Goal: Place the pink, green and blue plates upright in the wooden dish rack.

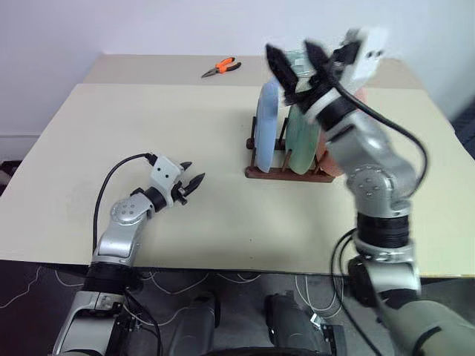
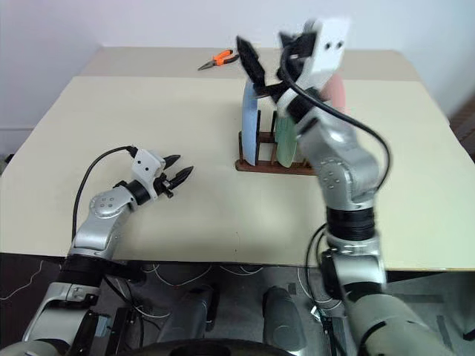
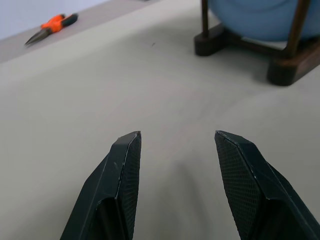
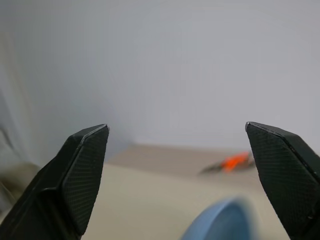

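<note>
All three plates are seen standing upright in the wooden dish rack [image 1: 286,172], which sits on the beige table [image 1: 148,126] right of centre. The blue plate [image 1: 266,124] is slotted at the rack's left end, the green plate [image 1: 300,141] just beside it in the middle, the pink plate [image 2: 338,93] at the right end, mostly hidden behind the right arm.

The right gripper [image 1: 297,63] is held up above the rack, over the tops of the blue and green plates, fingers spread wide, nothing gripped. In the right wrist view the blue plate's rim [image 4: 220,220] is seen below the gap between the two fingers, apart from both.

The left gripper [image 1: 191,183] is held low over bare table, well apart from the rack, on its left. Its fingers are parted, nothing between them.

Orange-handled pliers [image 1: 221,67] are seen lying at the table's far edge, well apart from the rack.
</note>
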### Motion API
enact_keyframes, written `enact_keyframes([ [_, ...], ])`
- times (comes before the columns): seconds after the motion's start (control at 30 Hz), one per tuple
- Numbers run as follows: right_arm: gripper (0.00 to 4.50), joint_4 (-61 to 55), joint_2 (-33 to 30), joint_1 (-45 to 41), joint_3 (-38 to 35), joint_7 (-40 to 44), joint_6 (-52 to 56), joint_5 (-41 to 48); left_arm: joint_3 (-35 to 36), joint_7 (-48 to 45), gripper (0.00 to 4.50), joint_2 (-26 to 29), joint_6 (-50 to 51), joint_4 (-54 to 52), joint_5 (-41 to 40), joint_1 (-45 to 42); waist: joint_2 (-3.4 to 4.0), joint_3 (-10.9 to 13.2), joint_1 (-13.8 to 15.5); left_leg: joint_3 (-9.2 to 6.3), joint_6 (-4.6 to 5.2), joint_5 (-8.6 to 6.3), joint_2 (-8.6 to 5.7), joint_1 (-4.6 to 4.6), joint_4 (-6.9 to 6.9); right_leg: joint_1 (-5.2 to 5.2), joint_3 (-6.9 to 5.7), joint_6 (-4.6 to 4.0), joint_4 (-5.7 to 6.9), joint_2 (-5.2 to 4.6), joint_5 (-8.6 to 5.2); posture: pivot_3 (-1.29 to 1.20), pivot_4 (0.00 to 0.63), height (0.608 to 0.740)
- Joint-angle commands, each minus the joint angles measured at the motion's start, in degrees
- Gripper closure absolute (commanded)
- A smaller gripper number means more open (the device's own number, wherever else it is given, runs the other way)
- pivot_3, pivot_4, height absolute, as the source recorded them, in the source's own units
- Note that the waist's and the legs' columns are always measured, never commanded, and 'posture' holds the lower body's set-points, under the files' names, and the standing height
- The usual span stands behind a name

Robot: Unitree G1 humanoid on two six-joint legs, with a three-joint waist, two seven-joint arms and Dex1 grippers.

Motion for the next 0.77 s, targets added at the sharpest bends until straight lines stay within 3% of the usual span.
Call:
enact_keyframes([
  [0.03, 0.04, -0.19, -8.11, 2.02, -10.04, 2.13, -2.59, -3.05, 2.98, 2.50, 2.12, 1.76, -1.87, 1.30, 1.26, -0.42, -0.03, 0.00, 0.07, 0.00, 0.00, 0.00, 0.00, 0.00, 0.01, 0.02, 0.00, 0.00, -0.01, -0.01, 0.00, 0.00, 0.150, 0.740],
  [0.13, 0.04, 5.47, -15.90, 9.88, -16.83, 3.54, -2.59, -6.87, 4.02, 4.33, 2.12, 3.31, -2.76, 4.57, 2.64, -0.55, -0.14, -0.07, 0.18, 0.00, 0.00, 0.00, -0.01, 0.00, 0.01, 0.07, -0.02, -0.01, -0.04, -0.03, -0.01, 0.00, 0.150, 0.740],
  [0.23, 0.04, 8.07, -20.18, 21.30, -17.30, 10.24, -3.45, -9.19, 4.76, 4.85, 2.12, 4.28, -3.89, 6.18, 2.83, -0.42, -0.14, -0.06, -0.05, 0.05, 0.01, -0.01, -0.02, 0.01, -0.01, 0.07, -0.01, -0.01, -0.05, -0.07, -0.01, 0.00, 0.150, 0.740],
  [0.3, 0.04, 8.17, -20.09, 29.43, -16.22, 14.93, -6.14, -10.23, 5.16, 4.59, 2.12, 4.93, -4.55, 6.79, 2.82, 0.16, -0.11, -0.06, -0.31, 0.11, 0.01, -0.01, 0.01, 0.03, -0.03, 0.05, 0.02, -0.01, -0.02, -0.07, -0.01, 0.00, 0.150, 0.740],
  [0.4, 0.04, 8.08, -18.79, 35.17, -15.68, 18.50, -7.15, -9.86, 5.18, 4.06, 2.12, 5.47, -4.98, 6.35, 2.89, 1.12, 0.10, 0.00, -1.02, 0.27, 0.02, 0.00, 0.04, 0.09, -0.01, 0.01, 0.17, 0.00, 0.04, -0.05, -0.01, 0.00, 0.150, 0.740],
  [0.77, 0.04, 10.15, -13.97, 35.36, -13.50, 20.24, -9.36, -12.00, 4.91, 3.34, 2.12, 5.46, -1.62, 0.03, 2.57, 4.13, 0.07, 0.00, -1.26, 0.27, 0.01, -0.01, 0.03, 0.10, 0.13, 0.11, 0.18, 0.01, 0.00, -0.08, -0.01, 0.00, 0.150, 0.740],
])
